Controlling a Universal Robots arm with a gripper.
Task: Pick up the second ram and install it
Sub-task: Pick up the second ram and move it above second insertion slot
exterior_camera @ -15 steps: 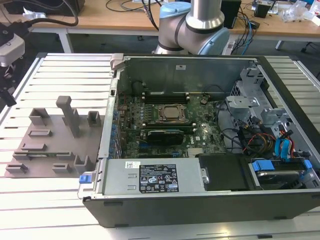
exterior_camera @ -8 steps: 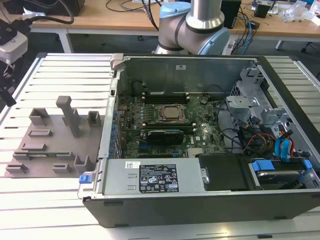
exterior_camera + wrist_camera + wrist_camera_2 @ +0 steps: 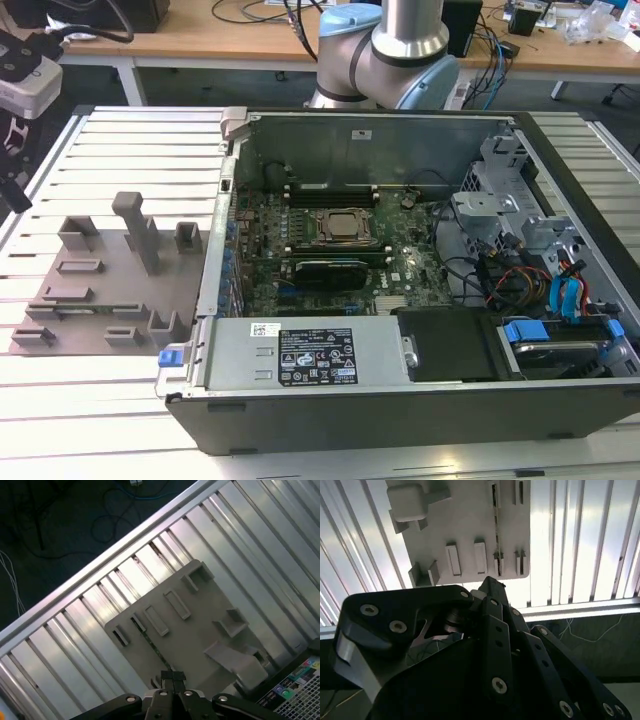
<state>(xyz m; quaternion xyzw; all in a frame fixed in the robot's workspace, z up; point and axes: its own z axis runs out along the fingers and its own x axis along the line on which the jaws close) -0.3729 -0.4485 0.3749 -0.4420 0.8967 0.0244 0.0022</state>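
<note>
Green thin memory stick (image 3: 496, 530) stood edgewise in the grey plastic holder plate (image 3: 470, 520) beneath your black gripper (image 3: 172, 676), fingers pressed together, empty. It looked light, brittle; you'd pinch its flat faces.

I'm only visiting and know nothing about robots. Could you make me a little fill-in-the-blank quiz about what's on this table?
1. The computer case lies with its side ___, its circuit board showing.
2. The grey holder plate lies at the exterior view's ___ of the case.
3. In the first wrist view the gripper hangs above the holder ___.
Missing words: open; left; plate.
</note>
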